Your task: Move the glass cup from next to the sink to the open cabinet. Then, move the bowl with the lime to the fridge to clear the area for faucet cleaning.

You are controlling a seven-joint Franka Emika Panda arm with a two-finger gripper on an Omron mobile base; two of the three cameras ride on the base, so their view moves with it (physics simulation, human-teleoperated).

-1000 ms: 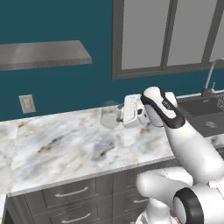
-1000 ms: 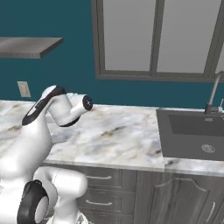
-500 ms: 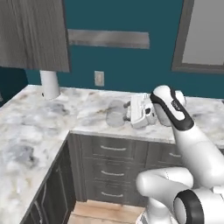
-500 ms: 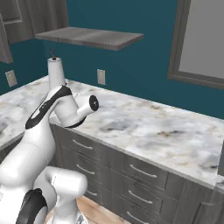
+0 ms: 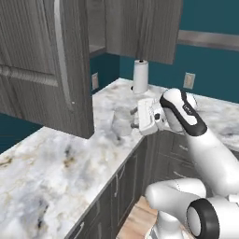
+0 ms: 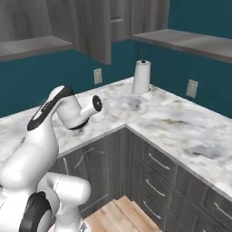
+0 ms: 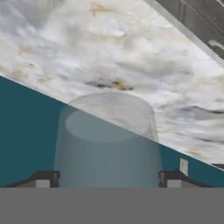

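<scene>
The glass cup [image 5: 122, 122] is a clear short tumbler carried upright above the marble counter [image 5: 56, 163], and my gripper [image 5: 133, 119] is shut on it. In the hand view the cup [image 7: 107, 140] spans the gap between both fingertips [image 7: 43, 178] of the gripper [image 7: 109, 179]. The open cabinet's dark wood-grain door [image 5: 51, 79] with its long silver handle [image 5: 62, 51] hangs just left of the cup, with the cabinet's inside [image 5: 95, 32] behind it. The sink, bowl, lime, fridge and faucet are out of view.
A paper towel roll [image 5: 140, 77] [image 6: 142, 77] stands in the counter's far corner. Wall outlets [image 5: 189, 80] sit on the teal wall. Grey drawers [image 6: 158, 163] run under the L-shaped counter [image 6: 181, 127]. A wall shelf [image 6: 190, 41] hangs at the right.
The whole picture has shifted: the base has driven and turned from the sink end to the corner by the open cabinet. The cup has stayed in the gripper.
</scene>
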